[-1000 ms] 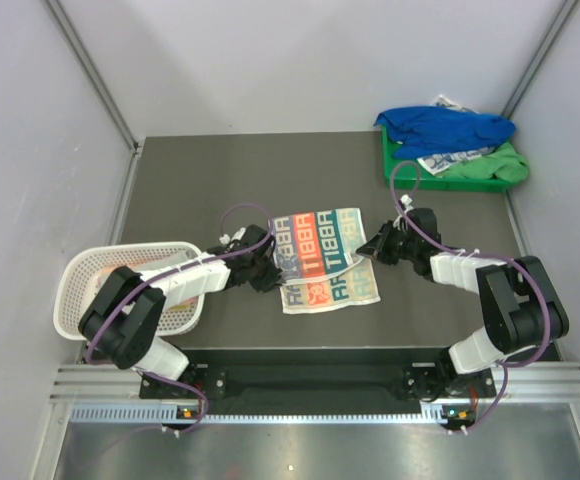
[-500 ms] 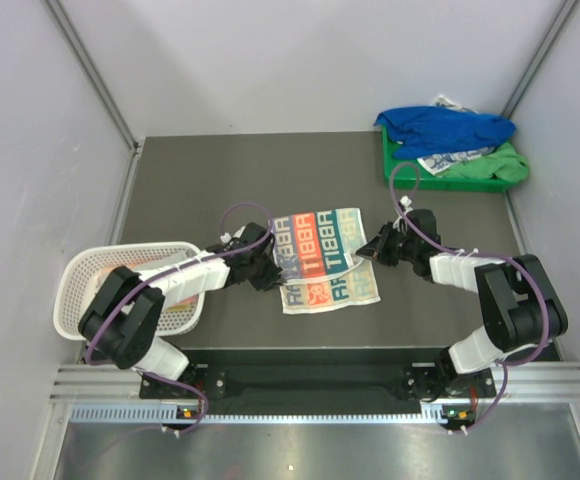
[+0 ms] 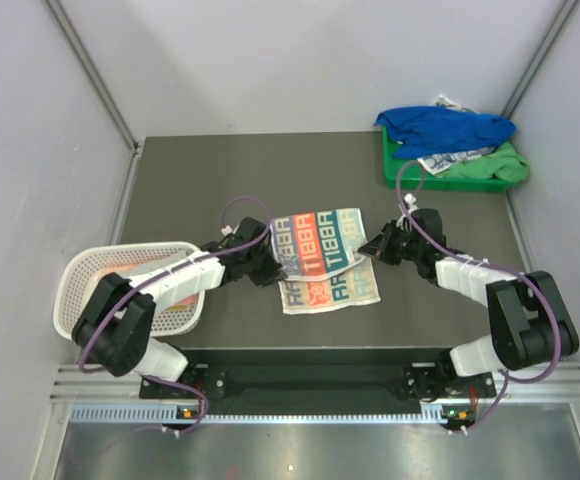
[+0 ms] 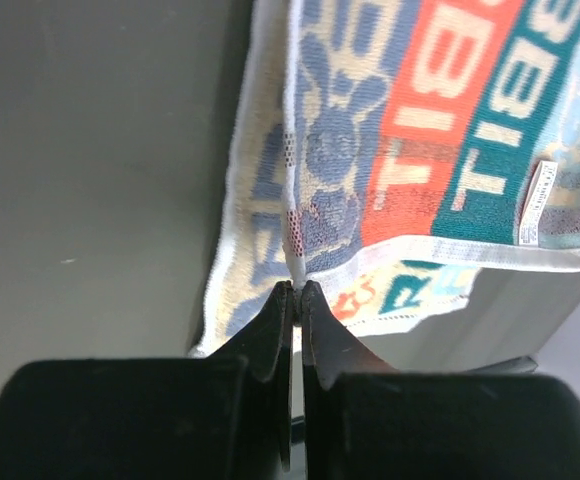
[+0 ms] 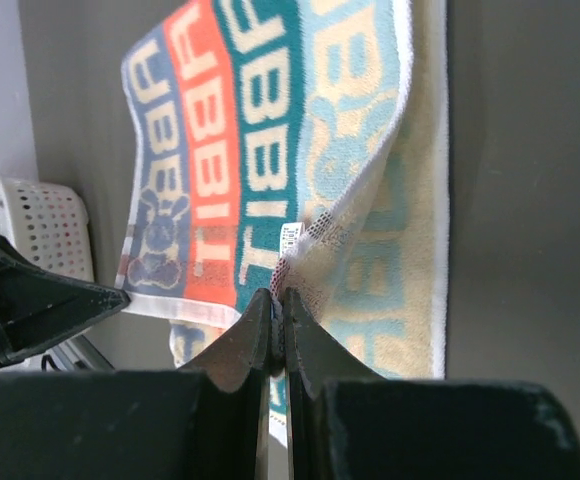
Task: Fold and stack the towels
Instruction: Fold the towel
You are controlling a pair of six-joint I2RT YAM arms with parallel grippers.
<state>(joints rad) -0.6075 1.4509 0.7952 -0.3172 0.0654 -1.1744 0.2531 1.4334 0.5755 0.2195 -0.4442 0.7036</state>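
From above, you see the lettered towel mid-table, blue towels (heaped on a tray) at 2 o'clock. Left wrist: your left gripper pinches the lettered towel's 9 o'clock edge. Right wrist: right gripper pinches its 3 o'clock edge.

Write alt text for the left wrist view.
The left claw, shut, pinches a corner of the lettered towel, holding its grey, orange and teal striped layer raised above the layer lying on the dark table.
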